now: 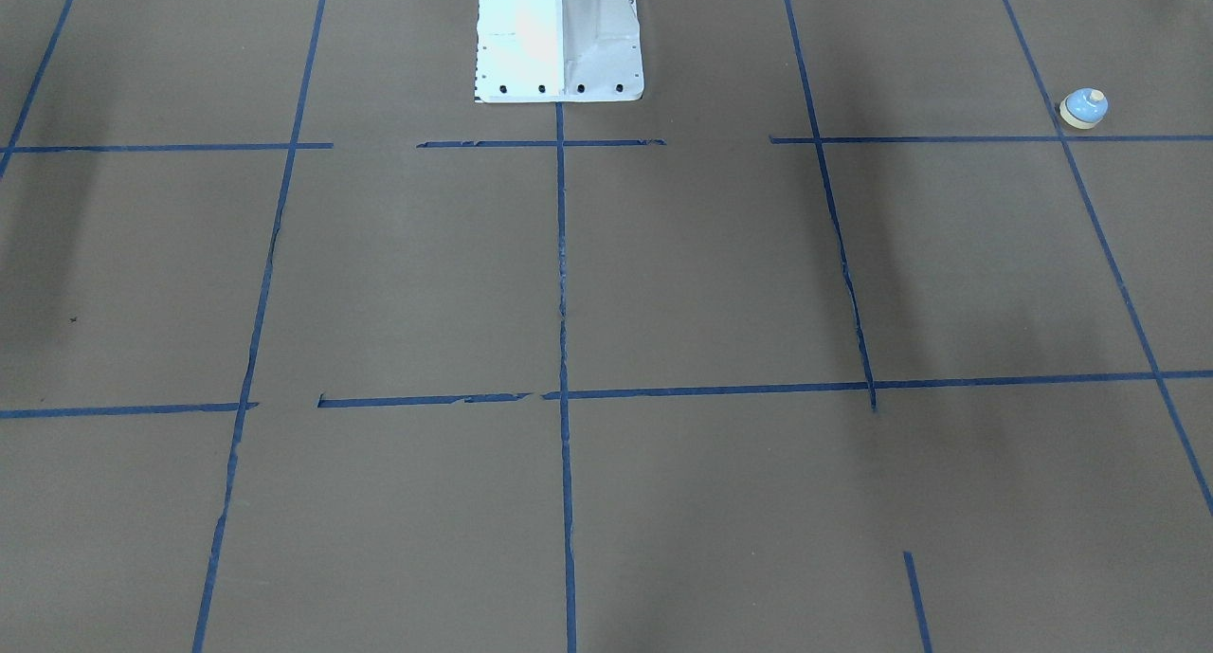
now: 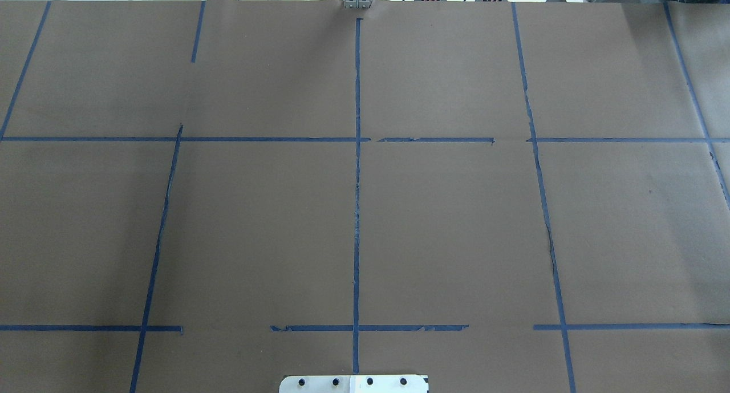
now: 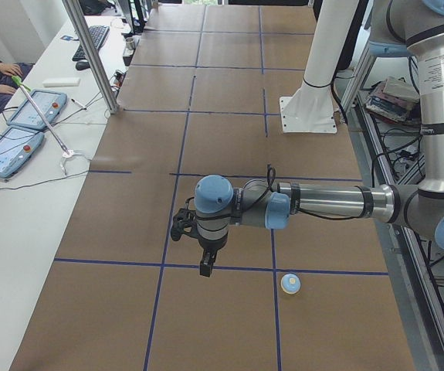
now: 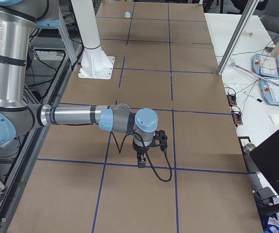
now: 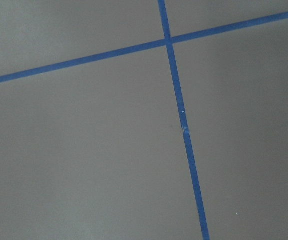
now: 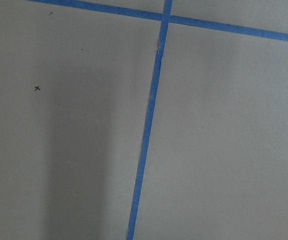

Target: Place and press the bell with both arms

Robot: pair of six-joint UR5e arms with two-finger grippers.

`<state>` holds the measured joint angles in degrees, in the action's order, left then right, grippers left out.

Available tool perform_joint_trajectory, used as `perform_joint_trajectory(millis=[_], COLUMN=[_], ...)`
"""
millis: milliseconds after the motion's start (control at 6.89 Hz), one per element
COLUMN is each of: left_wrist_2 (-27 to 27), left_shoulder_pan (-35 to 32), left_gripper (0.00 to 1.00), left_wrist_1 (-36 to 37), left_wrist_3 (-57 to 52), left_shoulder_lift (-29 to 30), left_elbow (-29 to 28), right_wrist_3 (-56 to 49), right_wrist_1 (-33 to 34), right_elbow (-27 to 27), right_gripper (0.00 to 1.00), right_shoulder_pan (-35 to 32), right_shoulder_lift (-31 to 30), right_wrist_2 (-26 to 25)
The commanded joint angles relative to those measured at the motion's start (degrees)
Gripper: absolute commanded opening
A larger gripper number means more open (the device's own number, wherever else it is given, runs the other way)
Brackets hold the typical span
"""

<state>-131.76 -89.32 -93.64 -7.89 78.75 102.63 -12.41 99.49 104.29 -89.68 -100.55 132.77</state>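
The bell [image 1: 1083, 108], a small light-blue dome with a cream rim and button, stands upright on the brown paper near a blue tape crossing on the robot's left side. It also shows in the exterior left view [image 3: 290, 284] and far off in the exterior right view [image 4: 127, 14]. My left gripper [image 3: 206, 267] hangs above the table, apart from the bell; I cannot tell if it is open or shut. My right gripper [image 4: 141, 161] hangs above the table's other end, far from the bell; I cannot tell its state either. Both wrist views show only paper and tape.
The white pedestal [image 1: 559, 37] stands at the robot's side of the table. Blue tape lines [image 2: 357, 182] divide the brown paper into squares. A side table with tablets [image 3: 21, 131], a metal post [image 3: 90, 54] and a laptop [image 4: 275, 160] lie beyond the far edge.
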Motion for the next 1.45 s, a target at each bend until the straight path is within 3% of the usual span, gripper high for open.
perform_joint_trajectory(millis=[0,726,1161,1306], left_wrist_2=[-1.9,-1.7,1.9,2.0], left_shoulder_pan=[0.3,8.1,21.6,24.5], left_gripper=[1.0,1.0,1.0,1.0], left_wrist_1=[-0.2,-2.2,-26.2,-28.3], left_wrist_3=[1.2,7.8,26.1,26.5], left_shoulder_lift=[0.4,-1.0,-11.4,-13.9], left_elbow=[-0.7,-0.8,-1.1,-1.4], right_wrist_3=[-0.5,-1.0,-0.6,-0.5], right_wrist_1=[-0.1,-5.0,-5.3,-5.3], right_elbow=[0.1,-0.1,0.0,-0.1], right_gripper=[1.0,1.0,1.0,1.0], right_shoulder_pan=[-0.1,1.9,1.9,1.9], right_shoulder_lift=[0.0,0.0,-0.3,-0.4], right_wrist_2=[-0.2,-1.9,-1.6,-1.4])
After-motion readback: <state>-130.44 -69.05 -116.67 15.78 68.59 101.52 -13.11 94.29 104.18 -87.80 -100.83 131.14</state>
